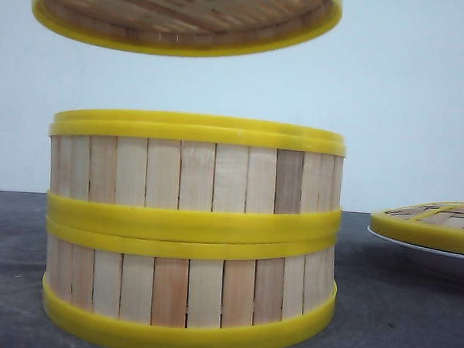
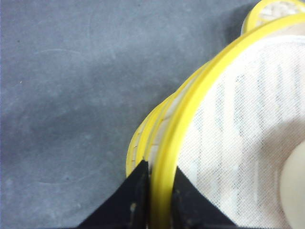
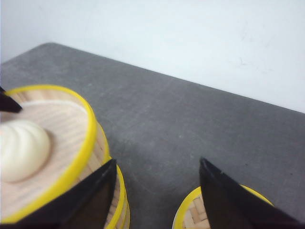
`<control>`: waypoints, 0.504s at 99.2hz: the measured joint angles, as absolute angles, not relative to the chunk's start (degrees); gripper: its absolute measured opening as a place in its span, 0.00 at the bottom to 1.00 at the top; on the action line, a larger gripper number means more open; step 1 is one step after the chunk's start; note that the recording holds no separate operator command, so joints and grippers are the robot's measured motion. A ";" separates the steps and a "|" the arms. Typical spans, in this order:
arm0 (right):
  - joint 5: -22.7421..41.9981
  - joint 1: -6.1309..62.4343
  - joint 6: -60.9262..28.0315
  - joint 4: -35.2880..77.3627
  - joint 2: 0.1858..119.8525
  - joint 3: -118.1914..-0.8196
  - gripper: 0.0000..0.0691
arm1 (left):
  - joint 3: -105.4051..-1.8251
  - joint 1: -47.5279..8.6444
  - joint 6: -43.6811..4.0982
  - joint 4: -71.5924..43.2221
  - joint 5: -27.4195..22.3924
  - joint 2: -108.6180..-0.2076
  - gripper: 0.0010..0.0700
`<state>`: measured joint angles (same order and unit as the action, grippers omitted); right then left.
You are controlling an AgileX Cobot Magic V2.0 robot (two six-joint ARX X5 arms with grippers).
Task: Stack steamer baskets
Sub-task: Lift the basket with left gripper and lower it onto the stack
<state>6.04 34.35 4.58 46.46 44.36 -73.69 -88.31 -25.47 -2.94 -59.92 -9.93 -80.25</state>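
Slatted wood basket (image 1: pixel 187 15) rim pinched by left fingers (image 2: pixel 143 191), right fingers (image 3: pixel 95 195) spread wide.

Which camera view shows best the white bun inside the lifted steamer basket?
The right wrist view: the bun lies in the lifted basket, its pleated top clear. The left wrist view shows only the bun's blurred edge past the rim that the left gripper grips. The front view shows only the basket's underside; the bun is hidden.
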 joint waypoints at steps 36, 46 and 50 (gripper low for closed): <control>6.02 34.35 4.75 46.61 42.72 -73.69 0.49 | -88.27 -26.94 -2.37 -60.05 -9.21 -85.65 0.02; 6.04 34.35 4.75 46.65 42.72 -73.69 0.49 | -88.27 -27.55 -2.28 -60.05 -9.23 -87.02 0.02; 6.04 34.35 4.75 46.65 42.72 -73.69 0.49 | -88.27 -27.68 -2.28 -60.05 -9.21 -87.50 0.02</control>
